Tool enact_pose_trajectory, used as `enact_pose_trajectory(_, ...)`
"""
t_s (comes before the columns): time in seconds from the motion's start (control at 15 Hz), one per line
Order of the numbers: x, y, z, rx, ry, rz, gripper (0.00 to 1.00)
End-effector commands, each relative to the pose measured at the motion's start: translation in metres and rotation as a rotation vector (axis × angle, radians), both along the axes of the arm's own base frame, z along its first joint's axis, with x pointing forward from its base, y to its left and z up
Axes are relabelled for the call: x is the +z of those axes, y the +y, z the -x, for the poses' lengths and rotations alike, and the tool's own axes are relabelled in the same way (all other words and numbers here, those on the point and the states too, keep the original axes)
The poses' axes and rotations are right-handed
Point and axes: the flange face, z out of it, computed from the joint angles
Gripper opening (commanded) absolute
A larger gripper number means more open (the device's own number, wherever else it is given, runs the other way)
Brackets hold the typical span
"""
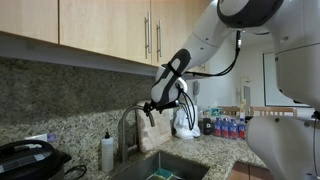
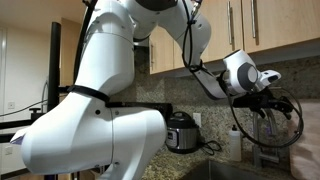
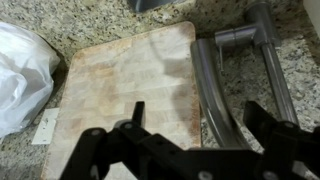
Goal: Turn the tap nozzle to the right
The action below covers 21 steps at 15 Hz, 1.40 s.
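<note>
**Open fingers straddle the tap spout at the back of the counter**

The tap nozzle [image 1: 122, 130] stands at the back edge of the counter [image 1: 215, 150], behind the sink [image 1: 150, 162], its high arch curving sideways along the wall. A pale soap bottle [image 1: 107, 152] stands just beside its base. The arm reaches in from above, and the fingers [image 1: 152, 108] hang close to the spout's downturned end.

In the wrist view the fingers [image 3: 95, 150] are spread wide apart, and the brushed-steel tap nozzle [image 3: 208, 90] runs down between them. Whether either finger touches the metal cannot be told. A pale wooden board [image 3: 125, 90] lies just beside the spout, with a white plastic bag [image 3: 20, 75] on its other side.
</note>
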Motion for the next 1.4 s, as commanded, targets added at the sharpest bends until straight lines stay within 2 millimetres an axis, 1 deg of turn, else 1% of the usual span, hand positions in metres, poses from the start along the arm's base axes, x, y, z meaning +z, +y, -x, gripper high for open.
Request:
enact_pose_trajectory(0.0, -0.007, -0.007, -0.001, -0.002, 0.077, 0.026, 1.0)
enact_pose_trajectory(0.13, -0.014, -0.008, 0.001, -0.017, 0.088, 0.032, 1.0)
enact_pose_trajectory(0.4, -0.018, -0.005, -0.002, -0.012, 0.001, 0.066, 1.0)
enact_pose_trajectory(0.6, -0.024, -0.001, -0.011, -0.012, -0.043, 0.101, 1.0)
enact_pose_trajectory(0.8, -0.037, -0.005, -0.027, -0.034, -0.056, 0.113, 1.0)
enact_pose_trajectory(1.0, -0.047, -0.018, -0.049, -0.077, -0.066, 0.115, 1.0)
enact_pose_trajectory(1.33, -0.047, -0.06, -0.088, -0.163, -0.091, 0.129, 1.0)
